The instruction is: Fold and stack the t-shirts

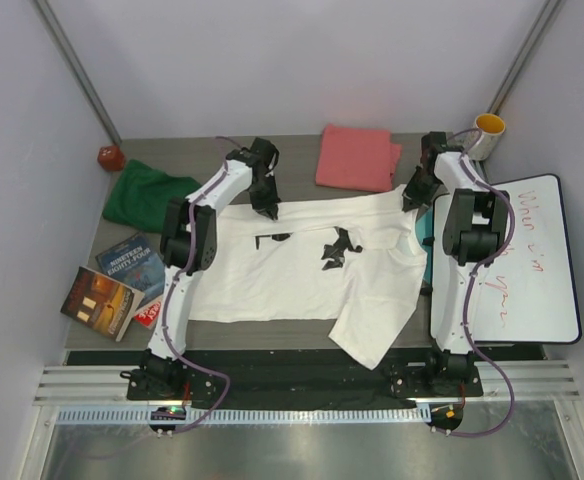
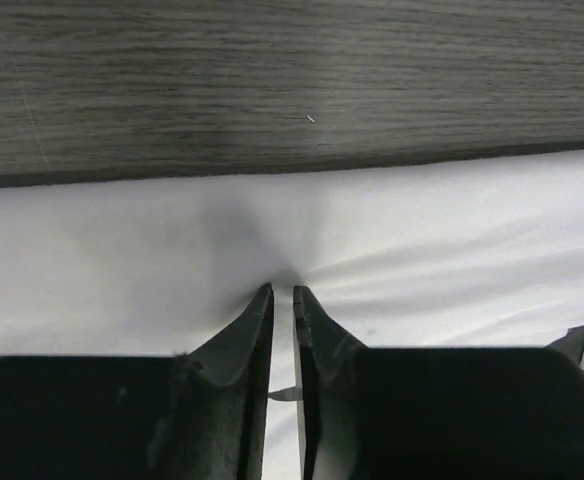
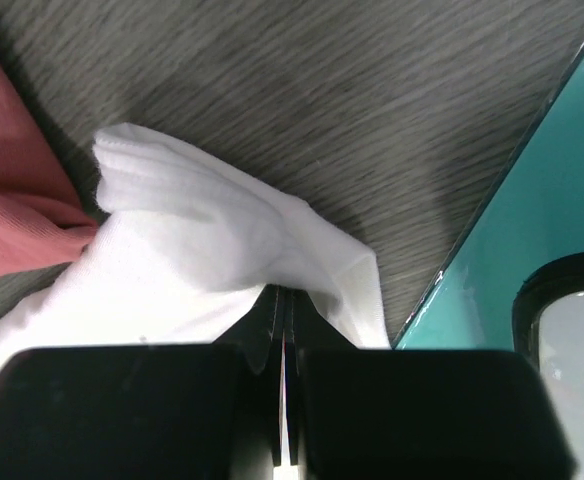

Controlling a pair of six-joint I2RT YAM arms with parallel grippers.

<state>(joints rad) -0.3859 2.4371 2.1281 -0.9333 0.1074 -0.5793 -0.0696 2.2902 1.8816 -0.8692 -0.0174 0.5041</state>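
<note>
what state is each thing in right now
white t-shirt, spread open, unfolded
coral-pink t-shirt, folded
dark green t-shirt, bunched up, unfolded
left pincer, slightly open at the white t-shirt's far edge
right pincer, shut on the white t-shirt
books, closed
whiteboard, written on

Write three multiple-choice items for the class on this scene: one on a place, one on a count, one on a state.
1. Where on the table does the pink t-shirt lie?
A. At the far edge
B. At the near edge
C. In the left corner

2. How many t-shirts are in view?
A. Two
B. Three
C. Five

3. How is the right tool?
A. Wide open
B. Shut on the white t-shirt
C. Shut on nothing

Key: 1 A, it lies folded beyond the white t-shirt; 2 B, white, pink and a green t-shirt; 3 B, white cloth is pinched in it.
</note>
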